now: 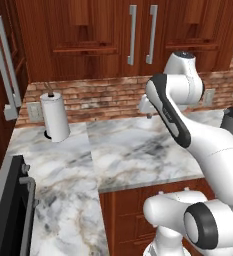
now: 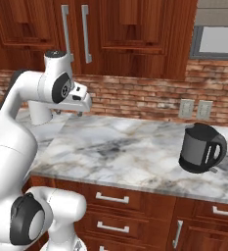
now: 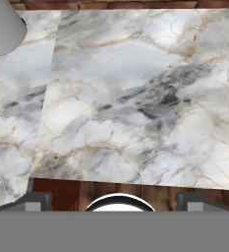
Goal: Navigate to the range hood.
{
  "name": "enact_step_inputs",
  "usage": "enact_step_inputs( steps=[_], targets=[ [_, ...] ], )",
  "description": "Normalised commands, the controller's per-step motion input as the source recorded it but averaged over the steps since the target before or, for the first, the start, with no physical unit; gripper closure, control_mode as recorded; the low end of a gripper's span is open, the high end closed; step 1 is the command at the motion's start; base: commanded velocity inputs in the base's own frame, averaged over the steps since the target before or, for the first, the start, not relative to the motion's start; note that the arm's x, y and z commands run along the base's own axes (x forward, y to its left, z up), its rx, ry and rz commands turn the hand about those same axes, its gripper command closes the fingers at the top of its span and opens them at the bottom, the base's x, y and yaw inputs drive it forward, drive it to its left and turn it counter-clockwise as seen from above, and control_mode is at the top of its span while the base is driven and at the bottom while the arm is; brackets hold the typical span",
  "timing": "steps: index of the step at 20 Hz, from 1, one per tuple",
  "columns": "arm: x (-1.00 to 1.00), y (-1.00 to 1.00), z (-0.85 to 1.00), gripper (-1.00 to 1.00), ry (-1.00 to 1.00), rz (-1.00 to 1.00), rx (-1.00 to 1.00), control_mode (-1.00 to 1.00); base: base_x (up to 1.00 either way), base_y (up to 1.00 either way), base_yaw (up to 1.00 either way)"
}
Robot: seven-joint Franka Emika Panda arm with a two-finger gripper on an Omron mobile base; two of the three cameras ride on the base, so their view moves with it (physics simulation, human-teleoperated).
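Gripper (image 3: 116,204) hangs over marble counter (image 1: 138,150), fingers wide apart, holding nothing, paper towel roll (image 1: 54,117) upright at corner by brick wall (image 2: 149,95), black kettle (image 2: 201,148) to right, window grey at upper right edge.

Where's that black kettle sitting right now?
The black kettle stands on the marble counter at the right of the right base view, below two wall outlets.
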Motion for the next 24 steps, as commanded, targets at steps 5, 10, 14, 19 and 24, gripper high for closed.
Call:
enact_step_inputs(
  steps=[5,10,14,19,24],
  targets=[
    [0.0,0.0,0.0,-1.0,0.0,0.0,0.0,1.0,0.0,-0.01,0.0],
    [0.0,0.0,0.0,-1.0,0.0,0.0,0.0,1.0,-0.03,-0.61,0.0],
    [0.0,0.0,0.0,-1.0,0.0,0.0,0.0,1.0,-0.34,-0.67,0.0],
    [0.0,0.0,0.0,-1.0,0.0,0.0,0.0,1.0,-0.36,-0.25,0.0],
    [0.0,0.0,0.0,-1.0,0.0,0.0,0.0,1.0,-0.35,0.27,0.07]
  ],
)
